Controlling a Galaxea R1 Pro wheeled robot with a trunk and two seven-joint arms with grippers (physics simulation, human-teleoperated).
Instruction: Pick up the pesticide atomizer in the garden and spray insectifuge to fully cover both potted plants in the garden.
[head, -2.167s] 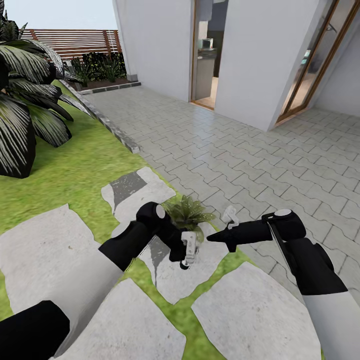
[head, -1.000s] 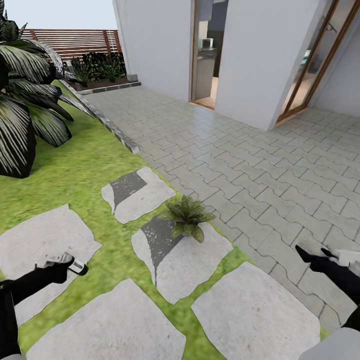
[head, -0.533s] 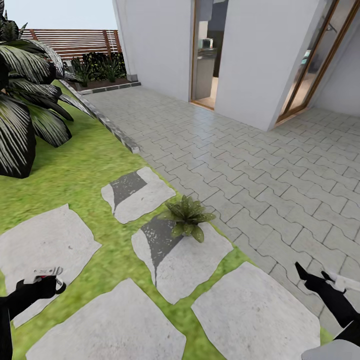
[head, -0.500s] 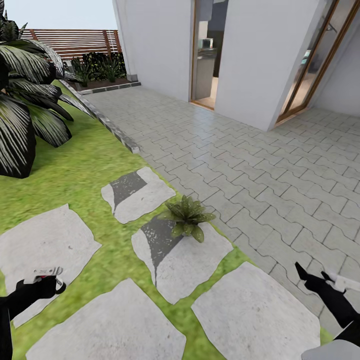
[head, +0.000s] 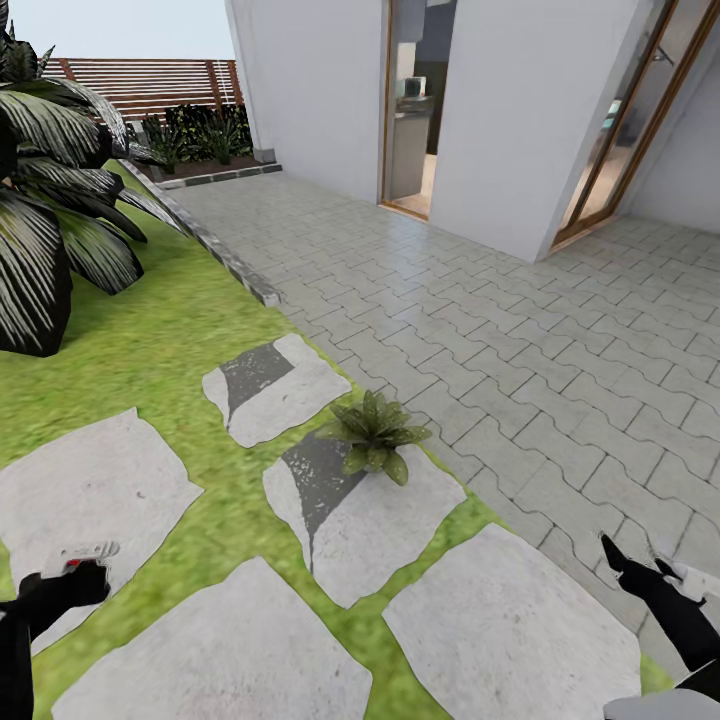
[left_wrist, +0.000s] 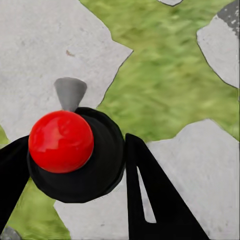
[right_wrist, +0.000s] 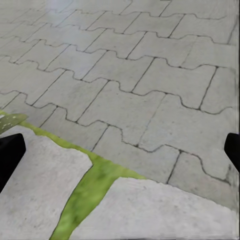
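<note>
Presently the left claw (left_wrist: 80, 165) grips the spray bottle (head: 82, 553) low at the left; right claw (right_wrist: 120, 150) wide, empty. Plant (head: 375, 430) ahead on its stone — next, probably aim and spray.

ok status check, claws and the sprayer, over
Left claw shut on black atomizer bottle with red cap. Right claw open, empty. Light-green leafy rosette plant ahead, nothing in between.

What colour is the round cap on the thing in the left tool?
Glossy red, on a black body held in the left tool; best in the left wrist view.
</note>
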